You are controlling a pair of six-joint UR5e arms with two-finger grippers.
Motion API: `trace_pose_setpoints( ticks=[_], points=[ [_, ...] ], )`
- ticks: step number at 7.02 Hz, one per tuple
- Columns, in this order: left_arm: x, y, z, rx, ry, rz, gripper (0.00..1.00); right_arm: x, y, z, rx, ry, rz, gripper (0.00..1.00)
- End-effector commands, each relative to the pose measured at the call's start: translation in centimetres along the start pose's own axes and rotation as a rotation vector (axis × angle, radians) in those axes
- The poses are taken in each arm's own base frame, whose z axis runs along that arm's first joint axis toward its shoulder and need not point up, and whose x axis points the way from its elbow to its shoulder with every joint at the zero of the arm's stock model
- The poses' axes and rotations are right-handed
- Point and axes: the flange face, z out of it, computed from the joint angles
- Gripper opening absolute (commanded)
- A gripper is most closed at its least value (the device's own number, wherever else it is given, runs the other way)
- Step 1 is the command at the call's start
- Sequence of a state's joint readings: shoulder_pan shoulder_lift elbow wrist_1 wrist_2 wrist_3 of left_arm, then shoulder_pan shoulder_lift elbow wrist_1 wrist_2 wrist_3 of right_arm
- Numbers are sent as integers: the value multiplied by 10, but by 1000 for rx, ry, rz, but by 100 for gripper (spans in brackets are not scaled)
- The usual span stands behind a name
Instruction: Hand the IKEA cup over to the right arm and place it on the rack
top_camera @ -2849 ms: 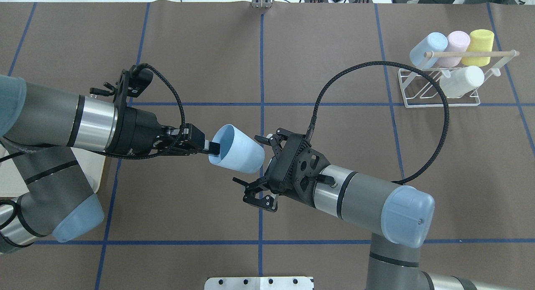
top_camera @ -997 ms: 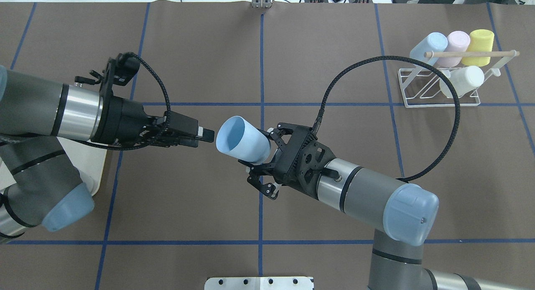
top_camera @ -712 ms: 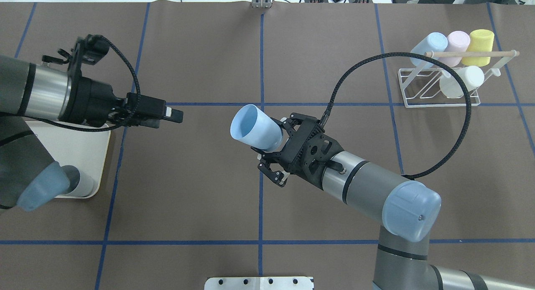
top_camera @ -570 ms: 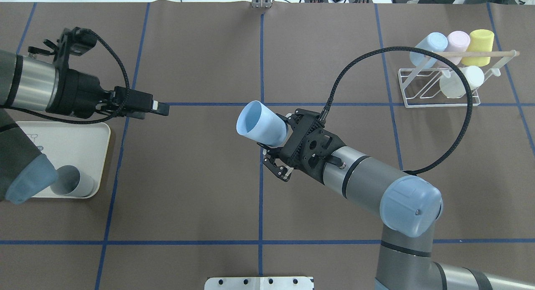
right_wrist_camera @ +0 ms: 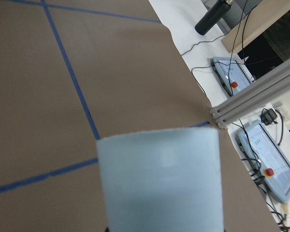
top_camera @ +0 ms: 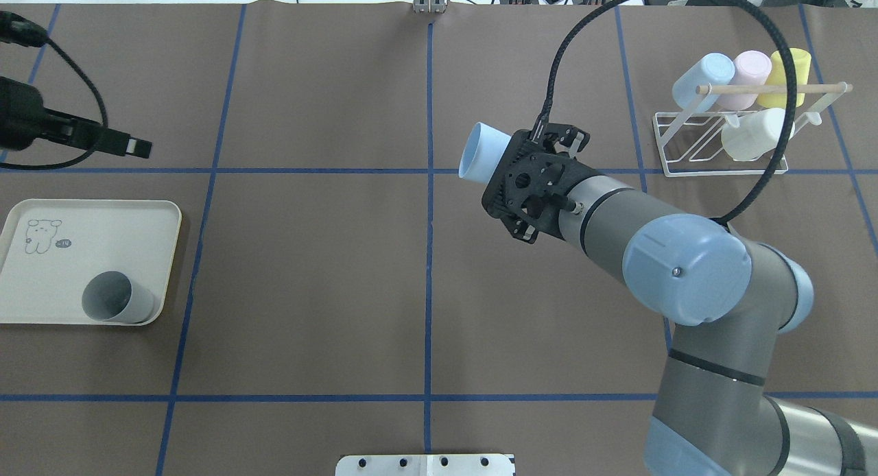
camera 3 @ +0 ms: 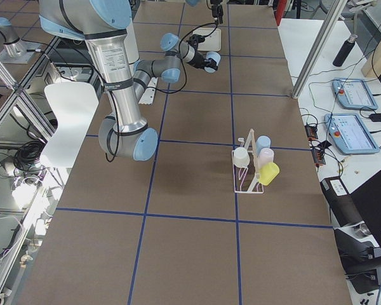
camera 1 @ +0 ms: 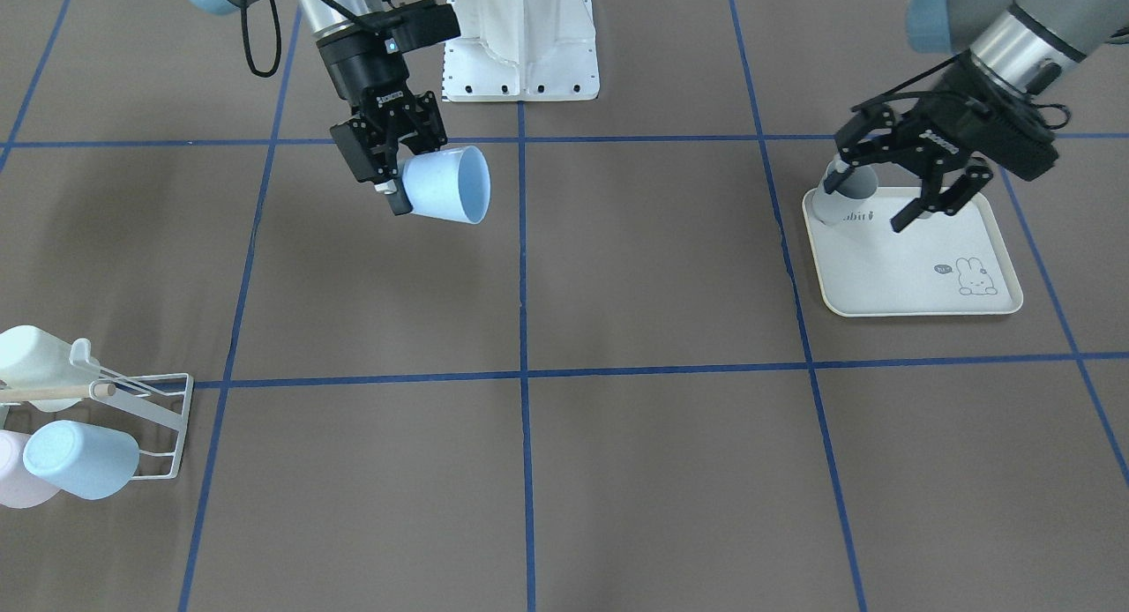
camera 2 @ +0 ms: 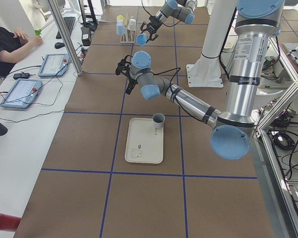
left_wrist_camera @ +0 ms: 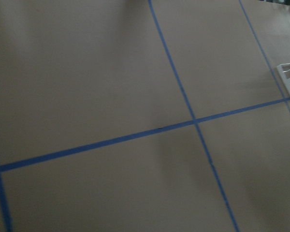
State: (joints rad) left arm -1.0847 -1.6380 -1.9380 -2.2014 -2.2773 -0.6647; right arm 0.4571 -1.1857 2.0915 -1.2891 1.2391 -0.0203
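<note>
Found the pale blue cup (camera 1: 445,185) off the bench (top_camera: 309,270), turned on its side, mouth facing the robot's left. Saw it pinched at the base end by the right tool (camera 1: 399,178), fingers closed against its wall, nothing else in the grip. Traced that tool back to the right arm (top_camera: 617,215), stretched out over the middle of the bench, with a black cable (top_camera: 559,57) looping high from the wrist and crossing in front of the rack in the overhead view. Caught the same cup filling the lower part of the right wrist view, blurred, with brown bench beyond it.

Placed the white wire rack (top_camera: 706,173) well apart from the cup, toward the far corner on the robot's right. Counted four cups on it already: a blue one (top_camera: 703,78), a pink one (top_camera: 751,68) and a yellow one (top_camera: 799,71) in the back row, a white one (top_camera: 751,136) in front, all tilted, with a thin wooden dowel (top_camera: 772,88) across the top of the frame.

Found the left tool (camera 1: 869,205) on the other side, fingers spread wide, holding nothing, hanging above the bench near a cream tray (top_camera: 103,222). Noted a rabbit print (camera 1: 973,279) in one corner of the tray and a grey cup (top_camera: 113,299) standing upright in another. Got only brown bench, blue tape lines and a sliver of white wire from the left wrist view.
</note>
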Motion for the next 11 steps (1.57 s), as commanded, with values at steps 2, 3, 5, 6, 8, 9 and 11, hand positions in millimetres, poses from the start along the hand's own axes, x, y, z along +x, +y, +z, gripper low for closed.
trace_pose_setpoints(
  ticks=[2,3,5,6,8,9,11],
  points=[
    [-98,35,-53,10,-150,155,100,77,40,2,-291,79,-332,0],
    [-100,36,-55,10,-153,158,100,100,60,3,-385,77,-480,0],
    [-101,39,-55,7,-153,154,100,150,111,-10,-591,62,-705,0],
    [-101,39,-55,6,-153,153,100,159,143,-21,-714,68,-837,0],
    [-101,39,-54,5,-152,154,100,159,208,-13,-907,80,-969,0],
    [-101,39,-54,5,-152,154,100,155,221,6,-947,68,-976,0],
    [-100,39,-53,4,-151,154,100,152,228,23,-973,67,-988,0]
  ],
)
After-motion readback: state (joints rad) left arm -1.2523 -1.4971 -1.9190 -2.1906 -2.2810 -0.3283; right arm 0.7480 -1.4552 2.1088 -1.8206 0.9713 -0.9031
